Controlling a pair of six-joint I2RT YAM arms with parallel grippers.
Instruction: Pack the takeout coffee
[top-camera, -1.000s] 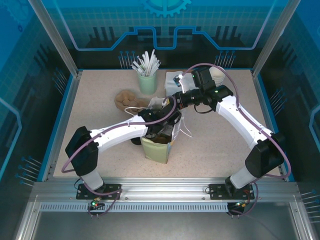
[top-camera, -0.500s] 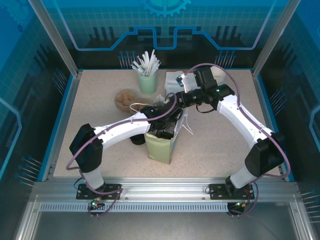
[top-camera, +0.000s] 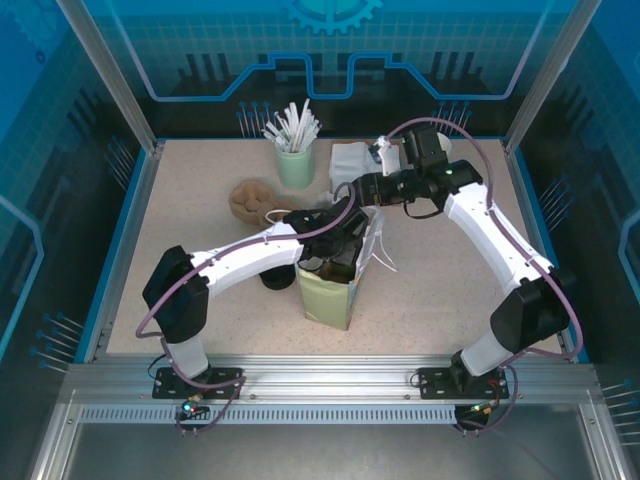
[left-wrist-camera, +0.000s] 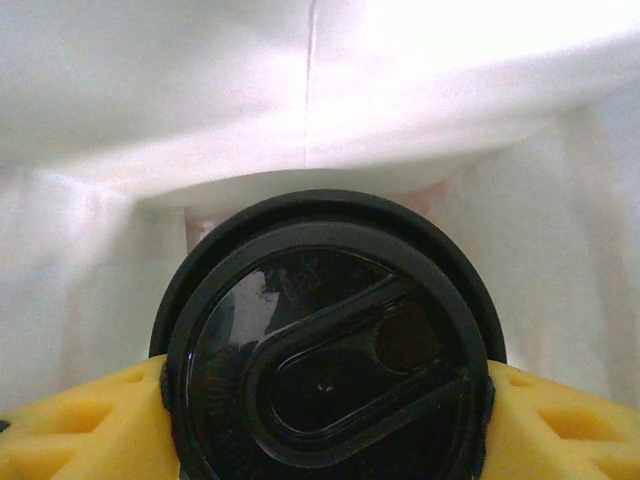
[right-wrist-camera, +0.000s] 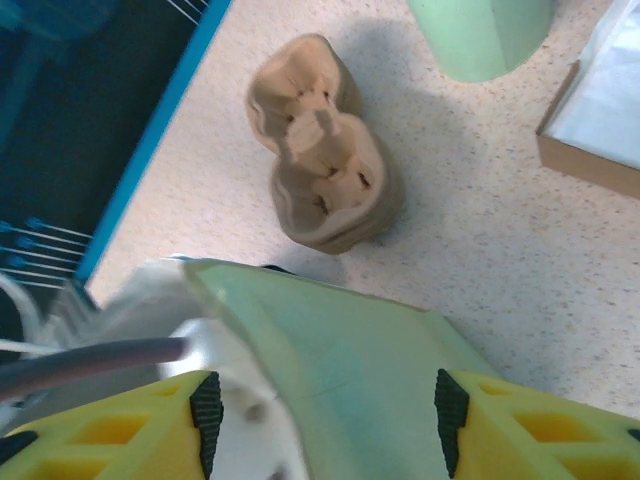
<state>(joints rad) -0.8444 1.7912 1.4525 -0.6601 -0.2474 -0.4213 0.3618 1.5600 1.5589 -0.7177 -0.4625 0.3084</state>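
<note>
The takeout coffee shows in the left wrist view as a round black lid (left-wrist-camera: 325, 340) seen from above, with white bag walls (left-wrist-camera: 300, 120) all round it. My left gripper (left-wrist-camera: 325, 410) is shut on it, a yellow finger (left-wrist-camera: 90, 425) pressed to each side of the lid. From above, the left gripper (top-camera: 335, 252) reaches down into the mouth of the upright pale green paper bag (top-camera: 330, 295). My right gripper (right-wrist-camera: 327, 420) stands open just over the bag's green side (right-wrist-camera: 370, 360), its black pads (right-wrist-camera: 206, 415) well apart. It hovers at the bag's far right rim (top-camera: 367, 192).
A brown pulp cup holder (top-camera: 250, 200) (right-wrist-camera: 325, 170) lies behind the bag on the left. A green tumbler of white sticks (top-camera: 294, 160) and a napkin box (top-camera: 350, 160) stand at the back. A black round object (top-camera: 275, 280) sits left of the bag.
My right gripper has opened, let go of the bag's rim and drawn back to the right. The bag and my left gripper have shifted slightly right.
</note>
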